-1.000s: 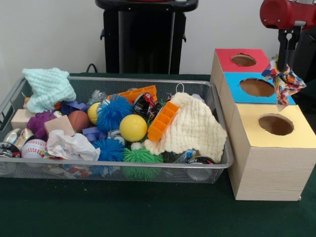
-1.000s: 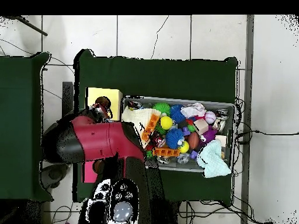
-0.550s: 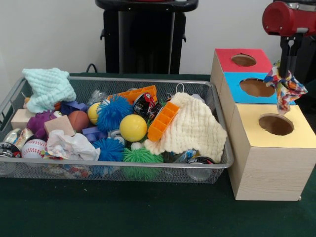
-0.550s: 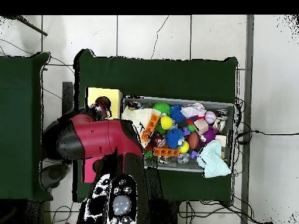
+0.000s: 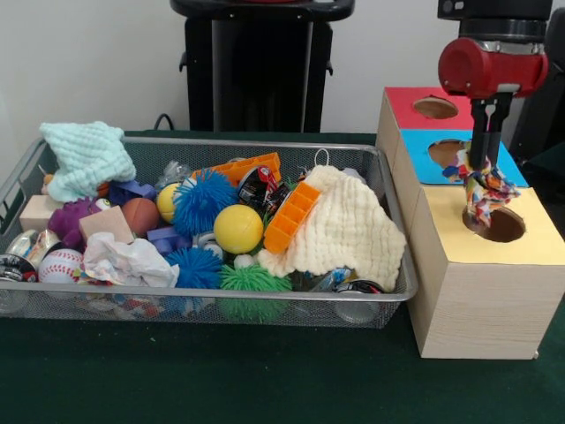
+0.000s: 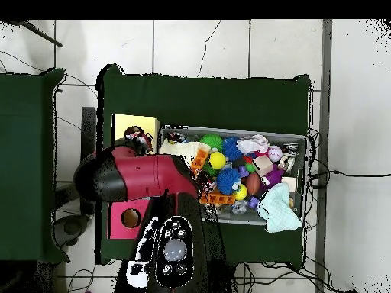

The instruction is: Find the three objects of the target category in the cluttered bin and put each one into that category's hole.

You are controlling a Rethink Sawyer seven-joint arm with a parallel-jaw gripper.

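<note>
My gripper point(image 5: 483, 170) is shut on a multicoloured patterned cloth point(image 5: 481, 191). The cloth hangs straight down, and its lower end dips into the round hole point(image 5: 499, 226) of the yellow-topped box point(image 5: 535, 253). Behind that box stand a blue-topped box point(image 5: 418, 157) and a red-topped box point(image 5: 403, 102), each with its own hole. In the wire bin point(image 5: 265, 141) lie a cream knitted cloth point(image 5: 344, 231), a mint cloth point(image 5: 84, 155) and a crumpled white cloth point(image 5: 128, 261). In the overhead view the red arm point(image 6: 141, 175) covers the gripper beside the yellow box point(image 6: 124, 122).
The bin also holds spiky blue point(image 5: 201, 200) and green point(image 5: 252, 281) balls, a yellow ball point(image 5: 237, 229), a baseball point(image 5: 59, 263), orange plastic pieces point(image 5: 290, 216), wooden blocks point(image 5: 106, 223) and cans. The three boxes stand close against the bin's right end. Green cloth point(image 5: 265, 380) covers the table.
The arm has swung left in the front view and come down. The cloth has travelled from beside the blue box to the yellow box's hole, where its tail now enters.
</note>
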